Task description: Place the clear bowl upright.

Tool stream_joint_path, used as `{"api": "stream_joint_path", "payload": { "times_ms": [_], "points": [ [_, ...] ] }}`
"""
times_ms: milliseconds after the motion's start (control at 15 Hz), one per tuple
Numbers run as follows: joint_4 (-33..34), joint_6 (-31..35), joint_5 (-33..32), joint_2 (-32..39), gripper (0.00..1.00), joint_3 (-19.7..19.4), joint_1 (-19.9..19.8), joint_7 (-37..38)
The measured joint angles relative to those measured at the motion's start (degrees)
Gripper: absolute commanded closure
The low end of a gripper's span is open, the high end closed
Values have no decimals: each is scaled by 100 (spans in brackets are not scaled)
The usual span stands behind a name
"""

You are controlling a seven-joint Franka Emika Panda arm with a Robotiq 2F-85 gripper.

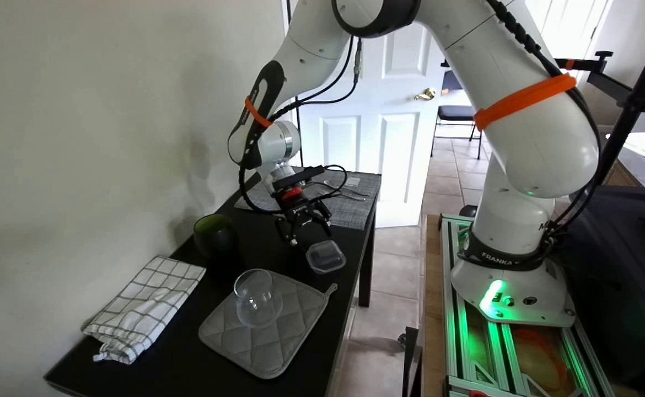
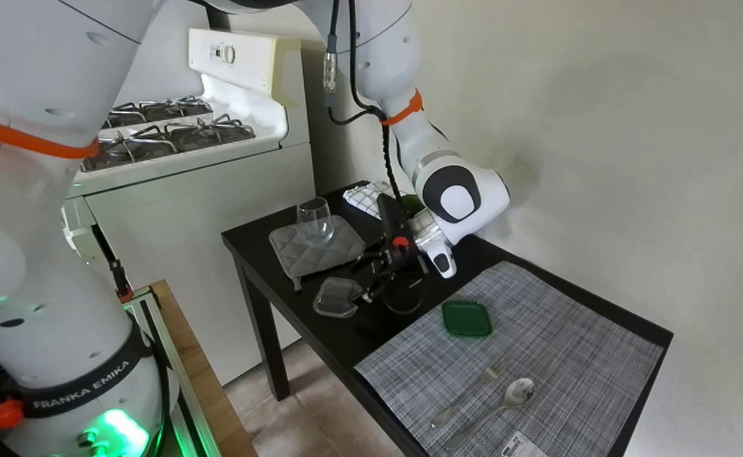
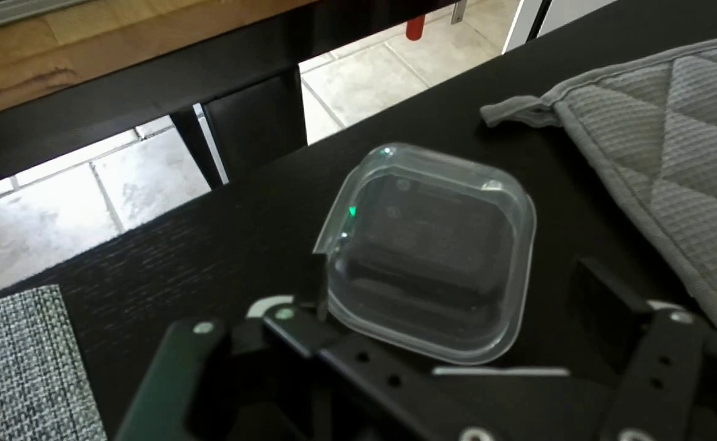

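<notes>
The clear bowl (image 3: 432, 245), squarish and see-through, rests on the black table. It shows in both exterior views (image 1: 326, 257) (image 2: 337, 297). It seems to lie with its base up, but the see-through walls make this hard to tell. My gripper (image 3: 459, 282) is open and empty, with its fingers wide apart. In the wrist view the left finger overlaps the bowl's left edge; whether it touches, I cannot tell. The right finger stands apart from the bowl's right side. In both exterior views the gripper (image 1: 310, 236) (image 2: 368, 280) is low, just beside and above the bowl.
A grey pot holder (image 1: 295, 342) carries a round clear glass (image 1: 257, 300). A dark green cup (image 1: 212, 237) and a checkered cloth (image 1: 146, 303) lie near the wall. A grey placemat (image 2: 536, 343) holds a green lid (image 2: 467, 318), a fork (image 2: 470, 393) and a spoon (image 2: 498, 406).
</notes>
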Motion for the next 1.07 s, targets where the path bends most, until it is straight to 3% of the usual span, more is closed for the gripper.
{"api": "stream_joint_path", "payload": {
  "times_ms": [333,1067],
  "points": [
    [-545,176,174,-463,0,-5,21,173],
    [-1596,1864,763,-825,0,-12,-41,37]
  ]
}}
